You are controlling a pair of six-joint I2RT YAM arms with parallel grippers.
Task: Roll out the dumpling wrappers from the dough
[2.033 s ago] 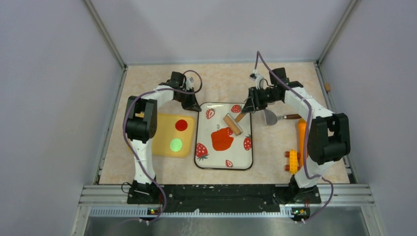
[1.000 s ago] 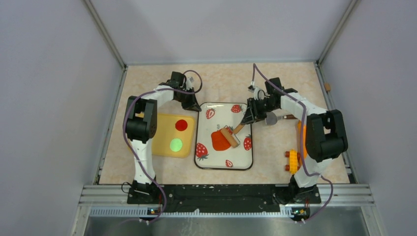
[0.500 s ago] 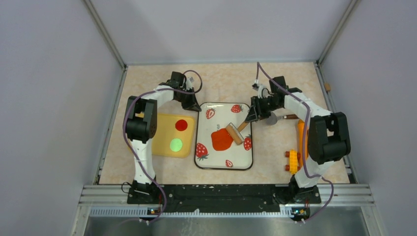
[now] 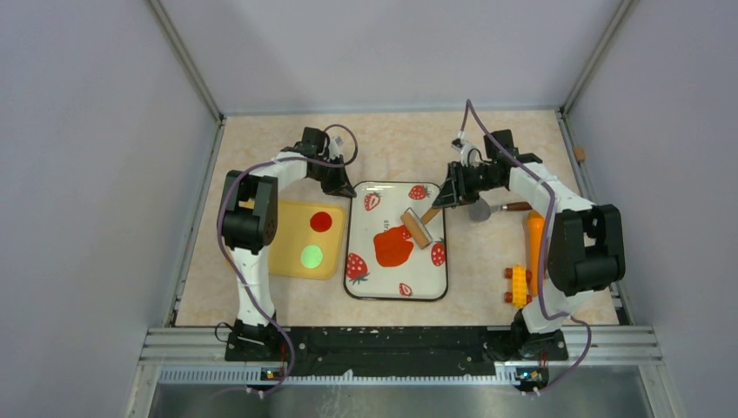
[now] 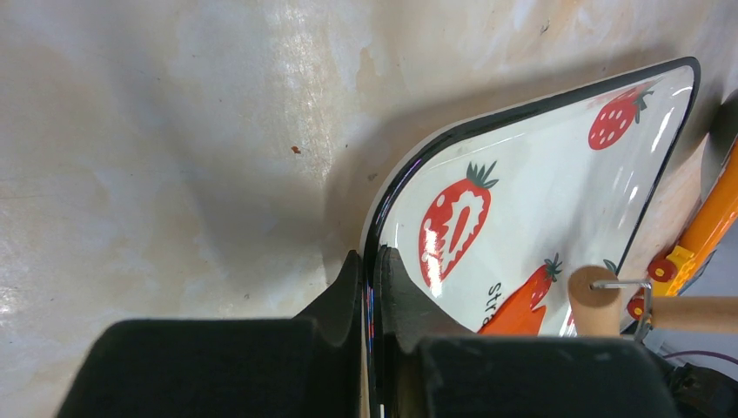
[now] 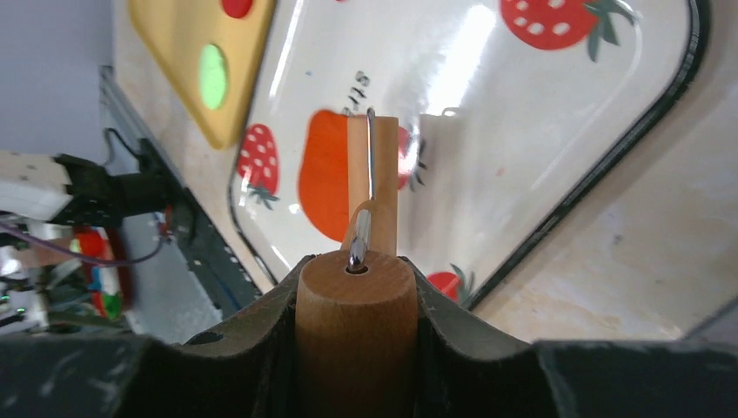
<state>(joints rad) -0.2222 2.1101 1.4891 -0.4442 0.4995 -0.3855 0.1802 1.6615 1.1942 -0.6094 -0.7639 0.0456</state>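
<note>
Your right gripper (image 4: 446, 197) is clamped on the wooden handle (image 6: 357, 322) of the roller (image 4: 416, 228), a finger pressed to each side. The drum sits at the far right edge of the dough (image 4: 392, 248), a flat orange-red blob in the middle of the strawberry tray (image 4: 387, 280). From this gripper the dough lies straight down the line of the handle, toward the near left, just beyond the drum. The drum's long axis runs crosswise to that line, so a push along the handle should carry it over the blob. Whether the drum already presses into the dough cannot be told. Your left gripper (image 4: 345, 185) is pinched tight on the rim at the tray's far left corner, apparently steadying it, so the right arm is the one placed to roll. A red circle (image 4: 321, 221) and a green circle (image 4: 311, 256) lie on the yellow board (image 4: 291, 261) just left of the tray.
</note>
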